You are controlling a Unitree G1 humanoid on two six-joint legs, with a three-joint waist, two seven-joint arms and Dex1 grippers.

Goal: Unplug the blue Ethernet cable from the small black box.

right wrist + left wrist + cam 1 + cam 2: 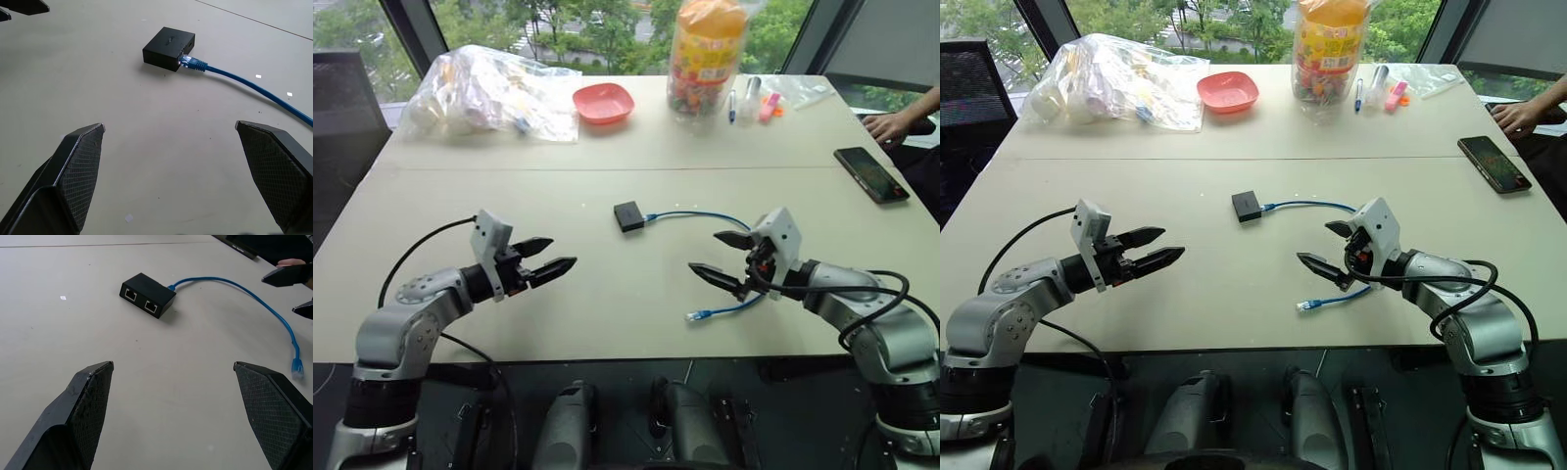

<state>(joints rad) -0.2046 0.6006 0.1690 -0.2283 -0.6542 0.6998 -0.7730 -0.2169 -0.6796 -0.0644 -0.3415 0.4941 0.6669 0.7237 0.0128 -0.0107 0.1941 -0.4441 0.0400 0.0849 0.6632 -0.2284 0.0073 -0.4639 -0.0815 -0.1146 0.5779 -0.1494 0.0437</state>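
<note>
Table: cable in box.

Blue Ethernet cable in small black box, prob.

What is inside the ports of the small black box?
One side port of the flat matte-black plastic box holds the thin light-blue Ethernet cable's plug. Two ports on another side are empty. The plug's inserted tip is hidden.

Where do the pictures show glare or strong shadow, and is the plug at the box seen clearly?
Left eye view: daylight from the windows behind the table, soft shadows only. Right wrist view: the small black box casts a faint shadow, and the blue Ethernet cable plug glints but reads clearly, still inserted. Left wrist view: two empty ports visible, no glare.
</note>
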